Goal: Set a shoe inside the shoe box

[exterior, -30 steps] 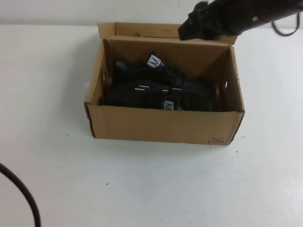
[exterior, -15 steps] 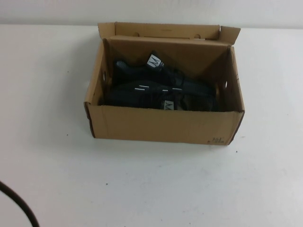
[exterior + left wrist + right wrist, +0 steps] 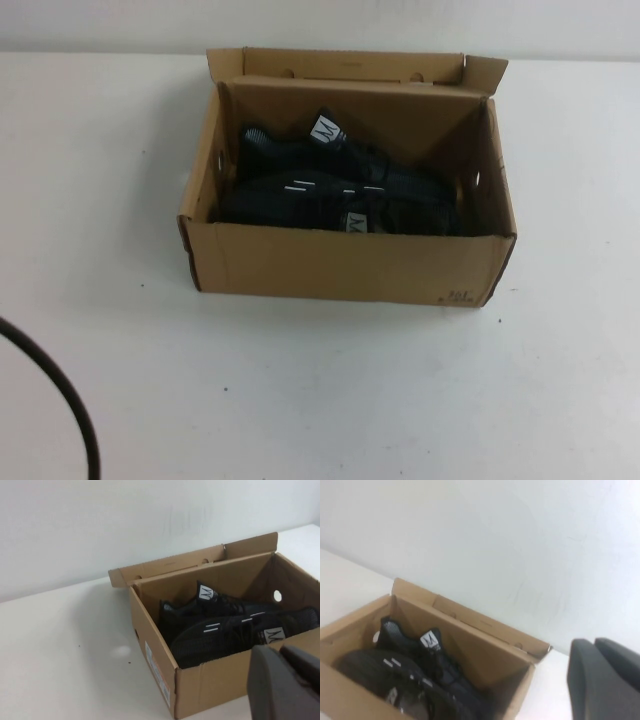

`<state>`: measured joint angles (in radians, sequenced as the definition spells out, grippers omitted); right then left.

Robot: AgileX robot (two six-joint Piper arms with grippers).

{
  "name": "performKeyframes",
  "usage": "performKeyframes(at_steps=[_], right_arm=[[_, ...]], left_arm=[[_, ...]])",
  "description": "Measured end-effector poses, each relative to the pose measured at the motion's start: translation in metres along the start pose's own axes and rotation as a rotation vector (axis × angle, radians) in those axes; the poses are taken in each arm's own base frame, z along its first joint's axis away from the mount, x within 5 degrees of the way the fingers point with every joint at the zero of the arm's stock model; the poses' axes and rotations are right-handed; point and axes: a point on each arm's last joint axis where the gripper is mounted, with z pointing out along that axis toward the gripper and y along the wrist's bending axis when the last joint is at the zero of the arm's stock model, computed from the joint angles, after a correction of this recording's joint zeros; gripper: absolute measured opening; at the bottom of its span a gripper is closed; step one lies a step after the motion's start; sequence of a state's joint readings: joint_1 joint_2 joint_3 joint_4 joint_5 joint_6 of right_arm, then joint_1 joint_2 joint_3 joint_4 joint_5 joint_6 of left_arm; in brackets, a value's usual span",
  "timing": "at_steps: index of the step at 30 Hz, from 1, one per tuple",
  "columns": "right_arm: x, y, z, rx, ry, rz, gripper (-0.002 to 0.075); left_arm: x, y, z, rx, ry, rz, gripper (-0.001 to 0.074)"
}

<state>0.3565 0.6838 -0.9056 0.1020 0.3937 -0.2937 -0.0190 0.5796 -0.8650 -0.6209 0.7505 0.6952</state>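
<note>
1. Brown corrugated card fills the middle of the high view: the shoe box [image 3: 345, 262] sits on the white desk [image 3: 120, 380] with its hinged flap lid [image 3: 350, 65] folded back. A second ago the right arm hung over the far right corner of the box; now we see no arm above it, only a dark cable [image 3: 60, 395] at the near left edge. We judge that the right arm has let go and pulled away, so the placing looks done. Two black mesh sneakers lie inside, side by side: the shoe [image 3: 330, 150] nearer the back wall shows its white tongue label, its partner [image 3: 335, 205] lies against the front wall.

2. Left wrist view: the left gripper [image 3: 286, 685] hangs high near the box's front, outside it, jaws closed on nothing. We see both sneakers from the side, the far shoe [image 3: 207, 602] with label upright, the near one [image 3: 225, 635] showing short white dashes. Both rest below the rim, touching each other.

3. Right wrist view: the right gripper [image 3: 605, 680] is raised above and beside the box, closed and empty. The shoe box [image 3: 470, 630] lies below it, the shoes [image 3: 425, 670] dark and tucked down inside. Nothing sticks up to block the lid.
</note>
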Motion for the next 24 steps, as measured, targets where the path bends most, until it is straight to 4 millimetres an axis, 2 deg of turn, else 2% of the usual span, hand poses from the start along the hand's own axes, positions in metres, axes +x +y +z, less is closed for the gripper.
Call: performKeyframes(at_steps=[3,6,10,15,24], right_arm=[[0.024,0.004,-0.016,0.008,-0.015,-0.001,-0.0015],[0.051,0.008,-0.023,0.006,0.012,-0.002,-0.0015],[0.084,0.013,-0.023,0.001,0.081,0.064,-0.0015],[0.116,0.017,-0.016,0.006,0.156,0.151,-0.0015],[0.118,0.017,-0.015,0.011,0.148,0.16,-0.0015]], left_arm=[[0.001,0.001,0.003,0.002,0.011,-0.006,-0.0001],[0.001,0.002,0.004,0.002,0.013,-0.006,-0.0001],[0.001,0.002,0.004,0.003,0.014,-0.008,-0.0001],[0.001,0.001,0.004,0.004,0.013,-0.023,-0.0001],[0.001,0.001,0.004,0.004,0.013,-0.043,-0.0001]])
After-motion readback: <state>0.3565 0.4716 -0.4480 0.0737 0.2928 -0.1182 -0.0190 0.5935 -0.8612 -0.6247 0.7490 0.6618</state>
